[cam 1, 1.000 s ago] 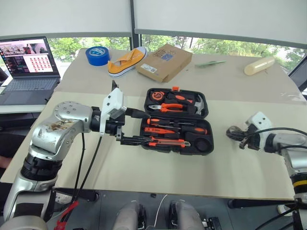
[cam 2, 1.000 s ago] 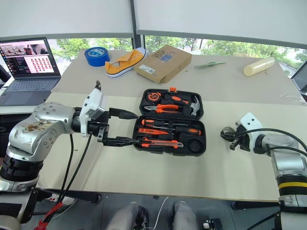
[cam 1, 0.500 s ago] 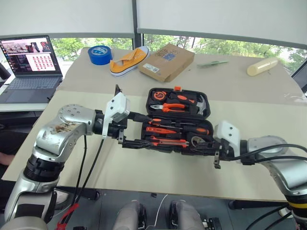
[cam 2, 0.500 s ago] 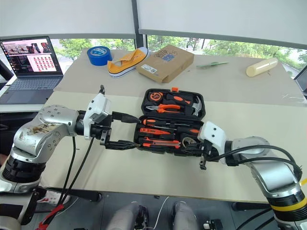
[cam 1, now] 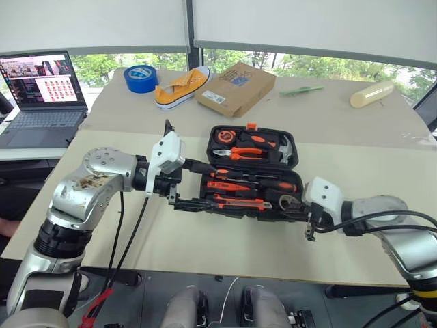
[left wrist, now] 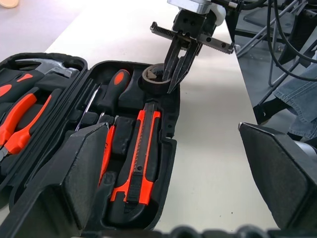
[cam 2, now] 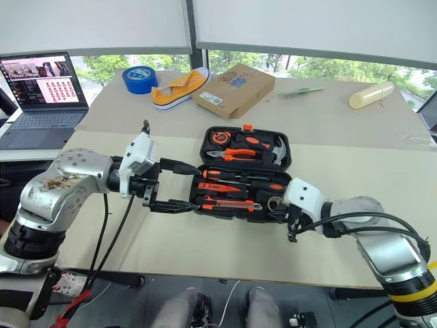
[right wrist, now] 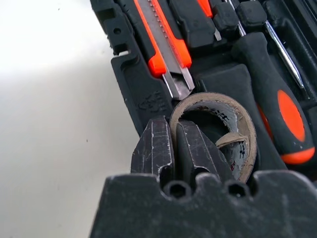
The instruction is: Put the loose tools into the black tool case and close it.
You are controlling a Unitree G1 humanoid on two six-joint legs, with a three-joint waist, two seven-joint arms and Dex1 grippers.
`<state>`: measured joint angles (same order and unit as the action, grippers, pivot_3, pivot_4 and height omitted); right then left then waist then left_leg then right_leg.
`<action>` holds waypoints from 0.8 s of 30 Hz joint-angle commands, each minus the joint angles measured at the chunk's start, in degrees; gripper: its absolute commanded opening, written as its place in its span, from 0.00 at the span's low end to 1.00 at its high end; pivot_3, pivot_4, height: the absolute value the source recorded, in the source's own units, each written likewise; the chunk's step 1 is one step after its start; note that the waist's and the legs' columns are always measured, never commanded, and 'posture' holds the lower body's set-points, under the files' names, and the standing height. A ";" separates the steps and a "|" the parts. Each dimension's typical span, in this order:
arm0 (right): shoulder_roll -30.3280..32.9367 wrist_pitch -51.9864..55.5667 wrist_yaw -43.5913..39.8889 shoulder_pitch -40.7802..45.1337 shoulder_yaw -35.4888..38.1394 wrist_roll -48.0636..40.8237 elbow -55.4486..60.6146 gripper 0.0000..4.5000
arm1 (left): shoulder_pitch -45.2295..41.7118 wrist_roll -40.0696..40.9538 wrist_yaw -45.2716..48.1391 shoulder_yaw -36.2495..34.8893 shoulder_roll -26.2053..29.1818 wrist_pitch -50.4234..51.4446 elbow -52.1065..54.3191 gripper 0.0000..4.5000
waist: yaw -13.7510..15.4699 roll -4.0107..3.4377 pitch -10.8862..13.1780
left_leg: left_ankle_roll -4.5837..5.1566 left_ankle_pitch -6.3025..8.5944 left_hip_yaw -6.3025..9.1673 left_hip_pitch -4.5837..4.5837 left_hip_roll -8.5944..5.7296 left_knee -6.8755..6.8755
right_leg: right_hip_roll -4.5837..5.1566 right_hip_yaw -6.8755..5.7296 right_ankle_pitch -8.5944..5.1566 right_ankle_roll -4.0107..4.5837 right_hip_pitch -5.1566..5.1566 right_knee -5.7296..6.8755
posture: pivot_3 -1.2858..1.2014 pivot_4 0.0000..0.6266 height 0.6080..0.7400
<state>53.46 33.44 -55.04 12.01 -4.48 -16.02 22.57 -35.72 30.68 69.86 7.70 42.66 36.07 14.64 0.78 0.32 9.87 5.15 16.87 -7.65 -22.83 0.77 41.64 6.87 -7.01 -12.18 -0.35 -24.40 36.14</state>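
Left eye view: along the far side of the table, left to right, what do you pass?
Laptop → blue tape roll → yellow shoe → cardboard box → green stick → cream roll.

Black tool case [cam 1: 252,174] lies open flat on my table, lid half away from me, orange latch on its far edge. Near half: two orange-and-black screwdrivers [cam 1: 256,183] seated in their slots, utility knife [left wrist: 141,153] lying along the front slot, blade end toward the tape. Small black tape roll [right wrist: 218,131] sits tilted in the round recess at the case's near right corner. Tester screwdriver: in its slot between the screwdrivers and the knife.
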 commanded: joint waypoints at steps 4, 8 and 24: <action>0.64 2.88 -1.58 -0.35 2.38 -3.55 3.48 0.59 | -1.49 -0.18 0.14 -0.57 -0.55 -1.26 0.12 1.00 | 0.00 0.00 0.00 | 0.00 0.00 0.00 0.00 0.00 0.00 | -0.01 0.00 0.01 0.01 0.00 0.00 | 0.52 0.24 0.93; 1.55 5.57 -2.50 0.50 5.96 -7.22 5.31 0.90 | -1.78 -0.46 0.33 -0.69 -0.38 -1.45 -0.53 1.00 | -0.02 0.00 0.00 | 0.00 0.00 -0.01 -0.01 0.00 0.00 | 0.01 0.00 0.02 0.04 -0.01 0.00 | 0.52 0.24 0.93; -2.51 2.61 5.18 11.07 13.71 -5.32 -23.16 0.36 | -2.92 -18.41 -14.06 1.93 -6.48 -12.48 -27.55 0.30 | -0.10 0.02 0.00 | 0.02 0.00 -0.15 -0.03 0.00 -0.04 | -0.05 -0.07 0.14 0.21 -0.07 0.00 | 0.52 0.24 0.93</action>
<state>51.38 39.83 -50.83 21.62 10.07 -23.45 1.30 -36.57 13.54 56.50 9.70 36.88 26.17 -11.45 0.68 0.34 9.87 5.18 16.87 -7.85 -22.88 0.77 41.60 6.81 -7.07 -12.04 -0.14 -24.49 36.16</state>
